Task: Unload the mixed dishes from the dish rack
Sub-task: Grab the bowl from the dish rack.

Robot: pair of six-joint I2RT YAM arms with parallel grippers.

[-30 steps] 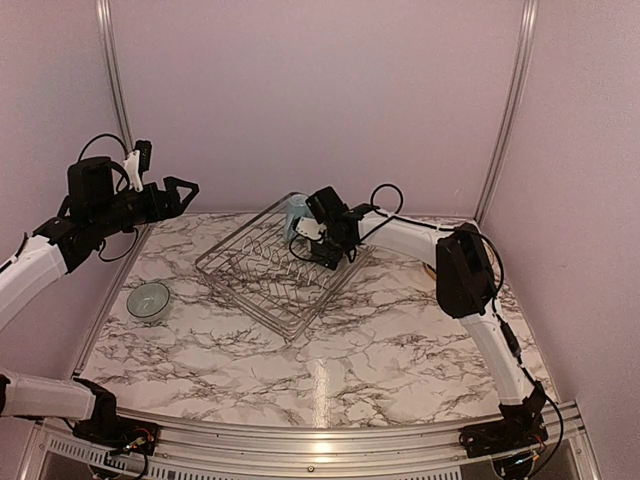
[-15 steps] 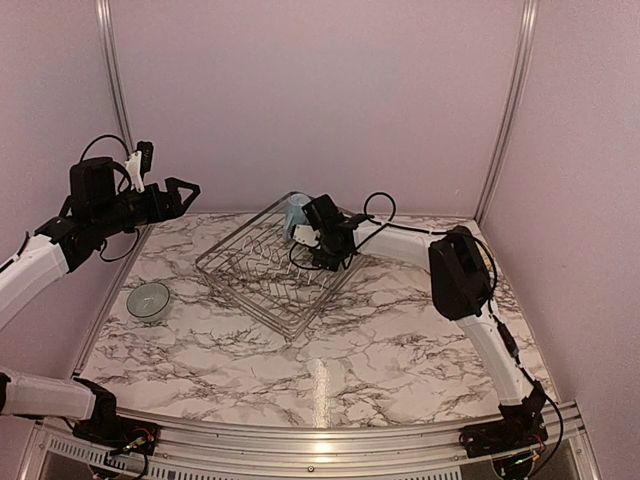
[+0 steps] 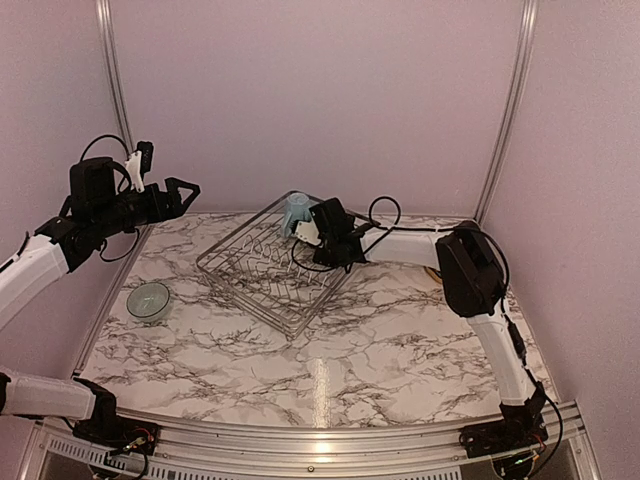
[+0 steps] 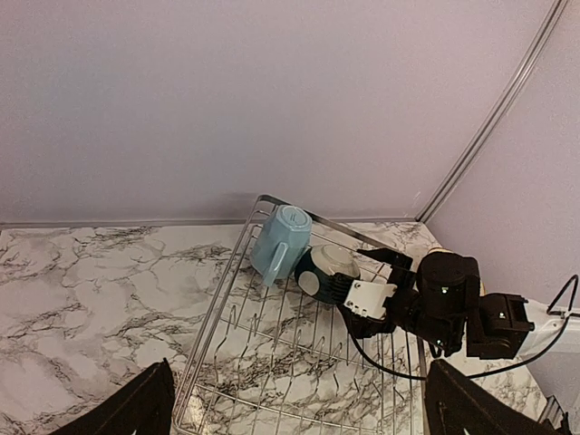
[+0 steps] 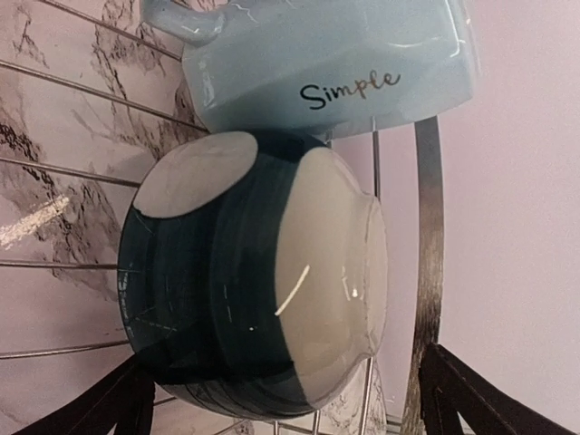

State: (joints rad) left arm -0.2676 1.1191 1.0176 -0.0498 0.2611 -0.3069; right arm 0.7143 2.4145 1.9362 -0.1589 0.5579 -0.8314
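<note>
Status at this frame:

- Dish rack (image 3: 262, 272) sat on the marble bench (image 3: 390, 350), far-centre, turned corner-on to the arms.
- Pale blue mug (image 4: 281, 240) was in the rack's far corner, tipped over and leaning on the rim wire, handle pointing down into the rack. "Simple" lettering showed in the R wrist cam.
- Dark teal/white bowl (image 5: 245, 299) was in the rack too, standing on edge among the tines, right up against the mug on its near side.
- Pale grey-green bowl (image 3: 149, 300) was out of the rack, upright on the bench near the L edge, well apart from the rack.
- R end effector (image 3: 335, 248) was reached into the rack's far corner, jaws fully spread, with the teal/white bowl between the fingers. It wasn't clamped. Couldn't tell whether either finger touched the bowl.
- L end effector (image 3: 186, 189) hung high over the far-L corner of the bench, away from the rack. Jaws were wide apart w/ nothing in them. Its wrist cam looked down at the rack and the R arm.
</note>
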